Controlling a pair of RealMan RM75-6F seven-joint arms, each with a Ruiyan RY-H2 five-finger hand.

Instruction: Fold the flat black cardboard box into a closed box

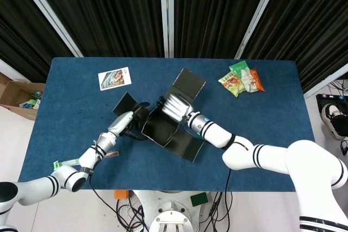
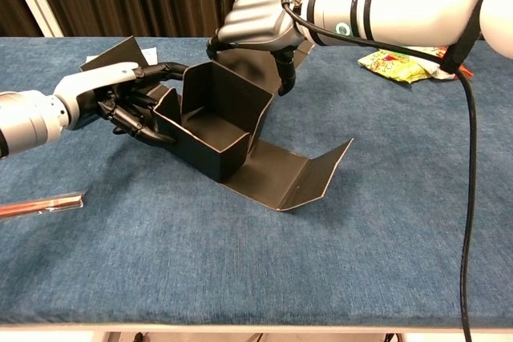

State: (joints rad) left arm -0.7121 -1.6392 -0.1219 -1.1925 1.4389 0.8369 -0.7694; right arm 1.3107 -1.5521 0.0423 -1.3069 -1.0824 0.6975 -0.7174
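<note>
The left hand (image 2: 120,100) reaches in low from the side, its fingers curled against the outer wall of the half-folded black box (image 2: 224,130) on the blue counter (image 2: 240,262). The right hand (image 2: 255,22) arches over the box's far side, fingers bent down and gripping the upright rear panel.

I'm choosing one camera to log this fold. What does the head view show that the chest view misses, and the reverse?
Only the head view shows the whole photo card at the far left of the table and the cardboard carton on the floor beside the table.

Only the chest view shows the box's inner floor and its standing walls from the side.

Both show the black box, the left hand and right hand at its walls, the snack packets, the thin packet and the blue table.
</note>
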